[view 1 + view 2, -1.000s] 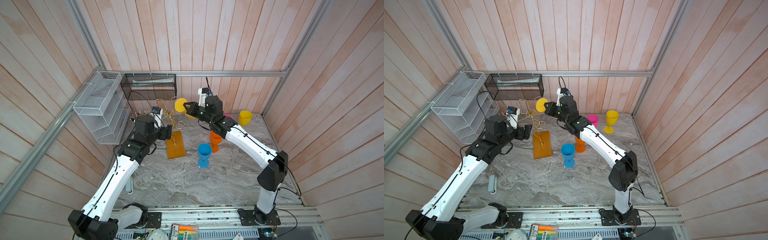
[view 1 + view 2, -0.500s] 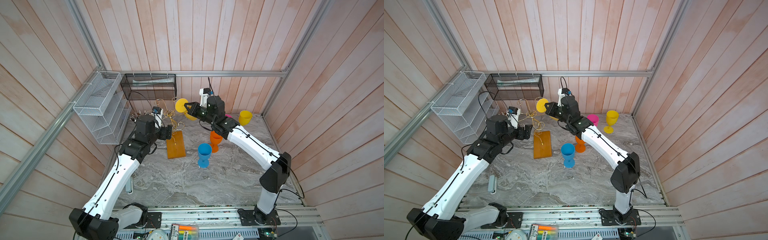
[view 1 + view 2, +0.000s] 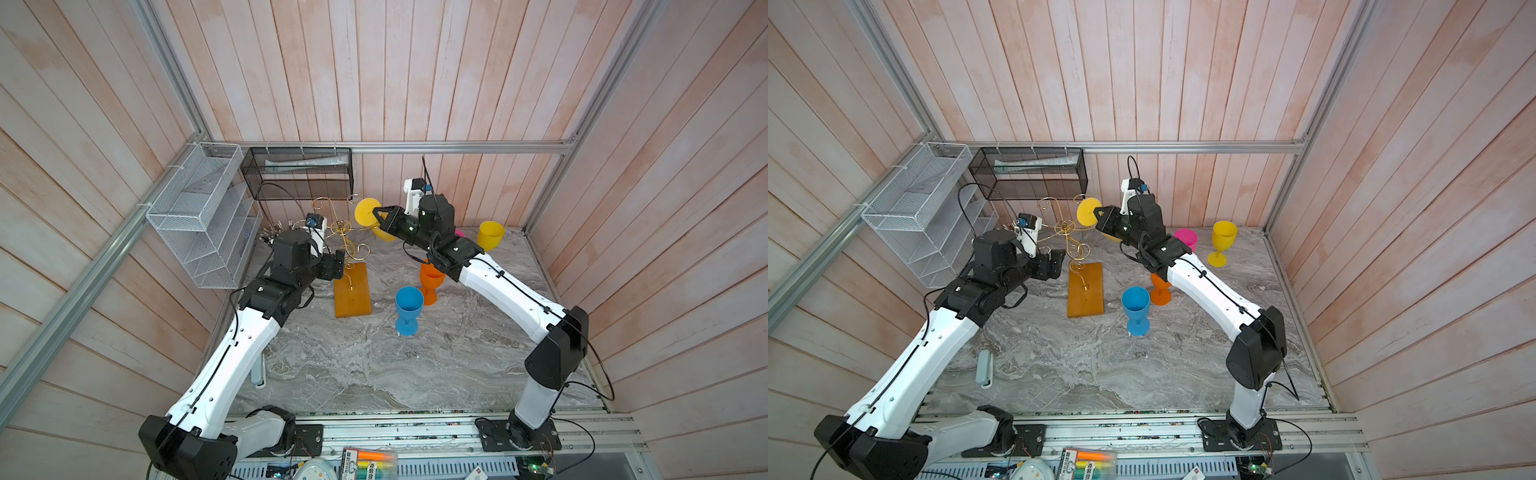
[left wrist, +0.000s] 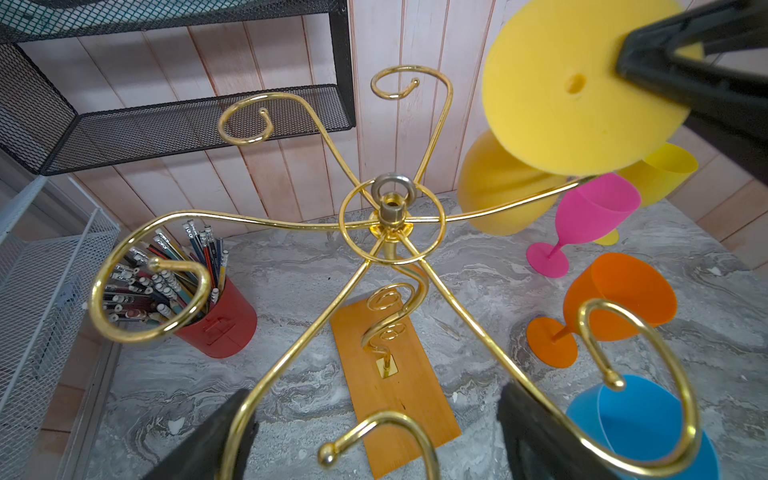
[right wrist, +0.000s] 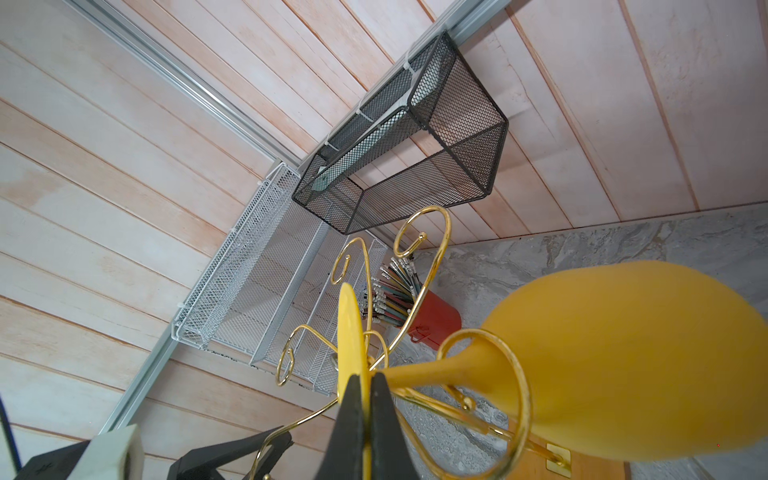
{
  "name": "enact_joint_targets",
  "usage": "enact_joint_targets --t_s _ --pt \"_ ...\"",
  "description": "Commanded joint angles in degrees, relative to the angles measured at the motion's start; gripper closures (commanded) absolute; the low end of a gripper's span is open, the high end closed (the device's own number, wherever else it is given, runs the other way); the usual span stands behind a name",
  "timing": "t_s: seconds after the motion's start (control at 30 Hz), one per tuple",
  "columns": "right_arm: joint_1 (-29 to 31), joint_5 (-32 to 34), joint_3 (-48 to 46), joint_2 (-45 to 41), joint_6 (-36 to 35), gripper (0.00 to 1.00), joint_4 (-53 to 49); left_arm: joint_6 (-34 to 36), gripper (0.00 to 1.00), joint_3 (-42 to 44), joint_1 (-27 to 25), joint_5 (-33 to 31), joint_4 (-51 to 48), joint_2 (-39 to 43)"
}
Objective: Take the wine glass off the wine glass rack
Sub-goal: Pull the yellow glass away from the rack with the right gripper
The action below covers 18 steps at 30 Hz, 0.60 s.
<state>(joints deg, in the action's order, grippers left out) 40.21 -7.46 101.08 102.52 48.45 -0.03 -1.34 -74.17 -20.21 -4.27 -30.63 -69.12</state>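
Observation:
The wine glass rack (image 3: 352,291) (image 3: 1086,291) is a gold wire stand with curled arms (image 4: 390,208) on an orange-brown wooden base. A yellow wine glass (image 3: 365,212) (image 3: 1087,212) hangs upside down with its stem in one curled arm, seen from the right wrist (image 5: 623,357). My right gripper (image 3: 376,214) (image 5: 365,378) is shut on the rim of the glass's round foot (image 4: 573,91). My left gripper (image 3: 338,266) (image 4: 374,415) is open, its fingers wide apart on either side of the rack's near curled arm. Whether they touch the wire I cannot tell.
Standing on the marble table are a blue glass (image 3: 409,305), an orange glass (image 3: 430,278), a second yellow glass (image 3: 490,235) and a pink glass (image 3: 1185,239). A red pencil cup (image 4: 220,324) stands behind the rack. White (image 3: 199,216) and black (image 3: 299,174) mesh baskets hang on the walls.
The right arm's elbow has shifted slightly while its gripper keeps hold of the glass's foot. The left arm has barely moved.

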Motion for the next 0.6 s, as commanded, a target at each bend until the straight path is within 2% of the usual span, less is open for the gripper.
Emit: enact_joint_targets --t_s 0.0,0.57 --pt "-1.1 -0.8 -1.1 -2.0 0.5 1.0 1.7 -0.4 0.07 -0.9 -0.4 0.5 -0.2 -0.4" --pt "-1.9 -3.2 -5.9 -6.2 0.9 1.0 1.9 -0.3 0.08 -1.3 -0.3 0.3 -0.1 -1.1"
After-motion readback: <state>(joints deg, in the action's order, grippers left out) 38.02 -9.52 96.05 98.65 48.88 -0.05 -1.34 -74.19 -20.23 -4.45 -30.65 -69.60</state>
